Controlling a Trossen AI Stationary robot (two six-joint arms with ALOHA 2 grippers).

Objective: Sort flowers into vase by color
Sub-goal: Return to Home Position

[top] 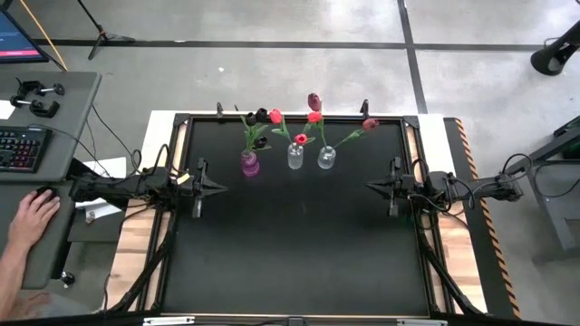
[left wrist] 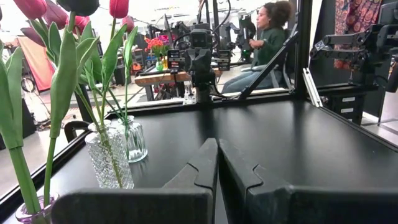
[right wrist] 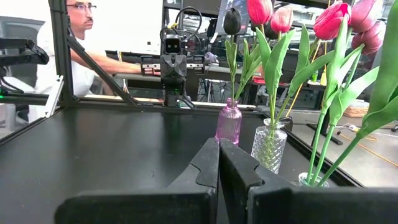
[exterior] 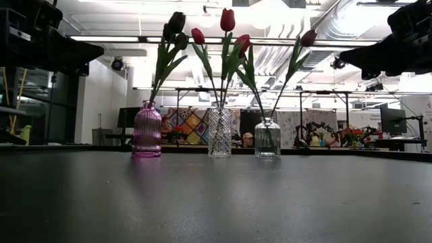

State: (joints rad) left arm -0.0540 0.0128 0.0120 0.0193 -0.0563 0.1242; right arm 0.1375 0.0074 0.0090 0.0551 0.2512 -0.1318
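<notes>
Three vases stand in a row near the table's far edge. A pink ribbed vase (top: 249, 164) (exterior: 147, 129) holds black tulips (exterior: 177, 21). The cut-glass vase (top: 295, 157) (exterior: 219, 132) in the middle holds red tulips (exterior: 227, 19). The round clear vase (top: 326, 158) (exterior: 267, 138) holds a red tulip (exterior: 242, 44) and a pinkish one (exterior: 308, 38). All stems stick down into the vases. My left gripper (top: 222, 188) (left wrist: 217, 146) is shut at the table's left, pointing level toward the right. My right gripper (top: 369, 186) (right wrist: 218, 144) is shut at the table's right, facing it. Neither holds anything.
The near half of the black table (top: 290, 263) lies bare. A raised frame (top: 178, 217) runs round the table. Left of it is a desk with a keyboard (top: 23, 148) and a person's hand (top: 32, 217). People sit beyond the table in both wrist views.
</notes>
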